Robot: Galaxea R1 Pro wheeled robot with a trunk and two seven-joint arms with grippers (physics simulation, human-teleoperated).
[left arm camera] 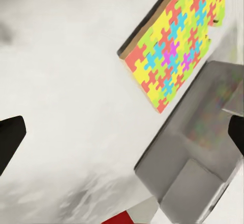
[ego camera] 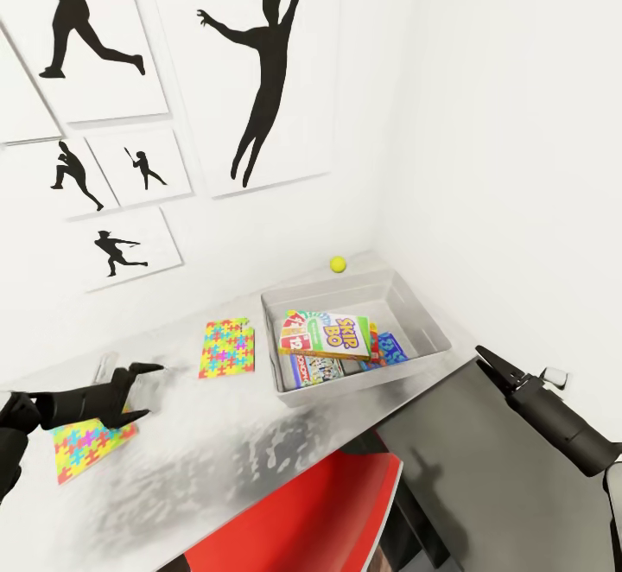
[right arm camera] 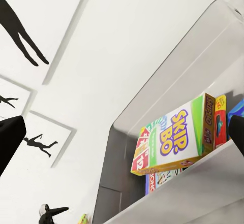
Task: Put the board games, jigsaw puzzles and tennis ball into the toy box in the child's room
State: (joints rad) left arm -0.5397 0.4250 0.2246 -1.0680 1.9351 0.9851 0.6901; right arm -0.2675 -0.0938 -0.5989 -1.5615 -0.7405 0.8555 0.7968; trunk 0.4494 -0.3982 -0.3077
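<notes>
Jigsaw puzzles are what I am reaching for now: my left gripper [ego camera: 138, 393] is hovering open and empty above the table [ego camera: 242, 460], its fingers spread, just beside the nearer puzzle [ego camera: 86, 447], which is lying flat well back from the table's front edge. The other puzzle [ego camera: 228, 347] is lying flat between my left gripper and the toy box [ego camera: 423, 317], near the bin's wall. All three board games are already sitting inside the toy box, with the SKIP BO box [ego camera: 333, 336] tilted on top of the other two. The tennis ball [ego camera: 338, 264] is resting on the table behind the bin, close to the wall. My right gripper [ego camera: 499, 368] is hanging open beyond the table's end, holding nothing.

I am judging these puzzles to be light, stiff, thin boards that are hugging the surface, so pinching from above looks hard. Sliding the nearer one past the table edge and gripping its overhanging rim across the thickness seems safest.
</notes>
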